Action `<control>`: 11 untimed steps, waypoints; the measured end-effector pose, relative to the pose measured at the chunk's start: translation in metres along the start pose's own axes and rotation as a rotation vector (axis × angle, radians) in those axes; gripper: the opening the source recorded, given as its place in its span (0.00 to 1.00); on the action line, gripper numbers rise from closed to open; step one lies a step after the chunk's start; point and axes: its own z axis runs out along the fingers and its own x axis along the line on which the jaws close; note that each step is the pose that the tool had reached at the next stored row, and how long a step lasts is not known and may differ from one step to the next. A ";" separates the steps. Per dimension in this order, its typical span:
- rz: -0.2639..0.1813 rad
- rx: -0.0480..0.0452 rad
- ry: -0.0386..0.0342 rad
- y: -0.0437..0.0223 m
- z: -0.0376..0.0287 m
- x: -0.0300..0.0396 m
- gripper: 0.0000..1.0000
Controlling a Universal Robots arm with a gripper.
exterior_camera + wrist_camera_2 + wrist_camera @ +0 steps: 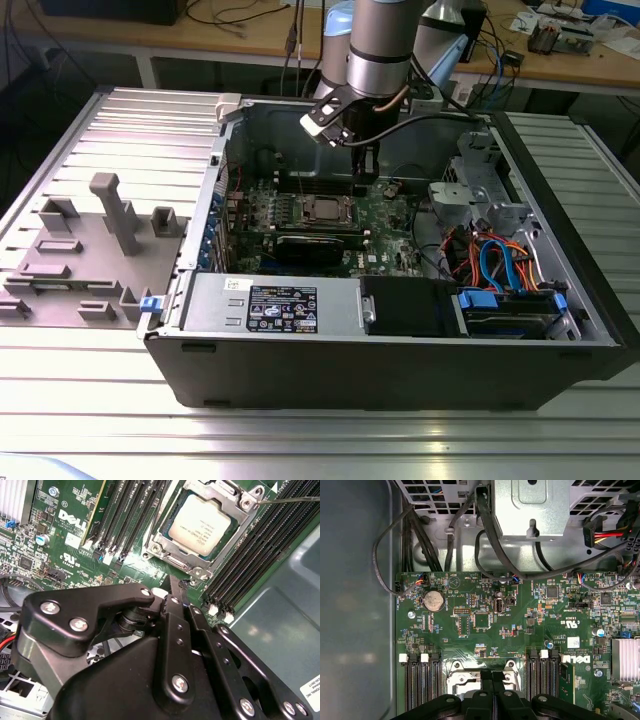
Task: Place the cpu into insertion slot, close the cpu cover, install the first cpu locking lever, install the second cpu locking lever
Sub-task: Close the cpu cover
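Robot fingers (175, 615), pressed together and holding nothing, point down at a green board (60, 550) inside an open computer case (400, 370). Just beside their tips the cpu (200, 524) lies flat, framed by the silvery cover (232, 535).

A ribbed metal table (300, 440) carries a computer case (350, 372) and grey fixture (90, 262).
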 end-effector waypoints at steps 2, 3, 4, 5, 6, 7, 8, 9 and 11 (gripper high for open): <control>0.000 0.0000 0.0000 0.0000 0.0000 0.0000 0.11; 0.000 -0.0001 0.0001 -0.0005 0.0000 0.0000 0.11; 0.000 0.0000 0.0000 -0.0007 0.0000 0.0000 0.11; 0.000 -0.0001 -0.0001 -0.0010 0.0000 0.0000 0.11; 0.000 0.0000 0.0000 -0.0014 0.0000 0.0000 0.11; 0.000 0.0000 -0.0001 -0.0020 0.0000 0.0000 0.11; 0.000 0.0000 0.0000 -0.0029 -0.0001 0.0000 0.11; 0.000 0.0000 0.0000 -0.0034 -0.0001 0.0000 0.11; 0.000 0.0000 0.0000 -0.0053 -0.0001 -0.0001 0.11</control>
